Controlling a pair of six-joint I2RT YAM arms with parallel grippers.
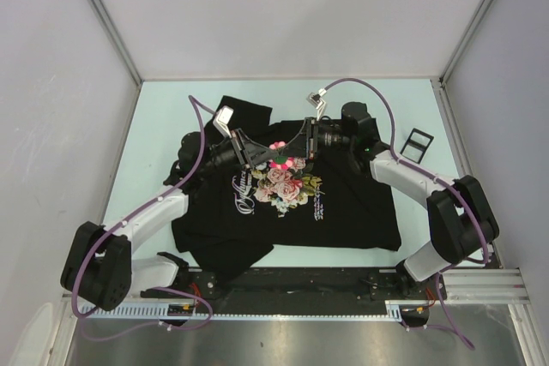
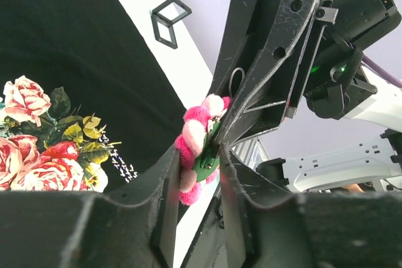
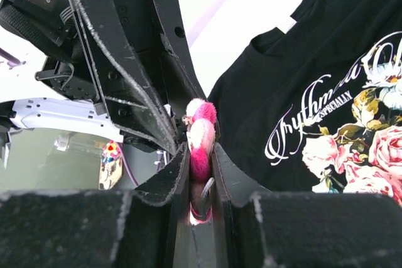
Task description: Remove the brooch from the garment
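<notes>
The garment is a black T-shirt lying flat on the table, rose print up; it also shows in the wrist views. The brooch, a fluffy pink-and-white flower on a green back, sits just above the print. My right gripper is shut on it from the right, and its fingers pinch the flower. My left gripper comes from the left, its fingers closing on the brooch's lower part. Whether the pin still holds the cloth is hidden.
A small black folding frame lies on the table right of the shirt. Pale enclosure walls close in the left, right and back. A metal rail with the arm bases runs along the near edge.
</notes>
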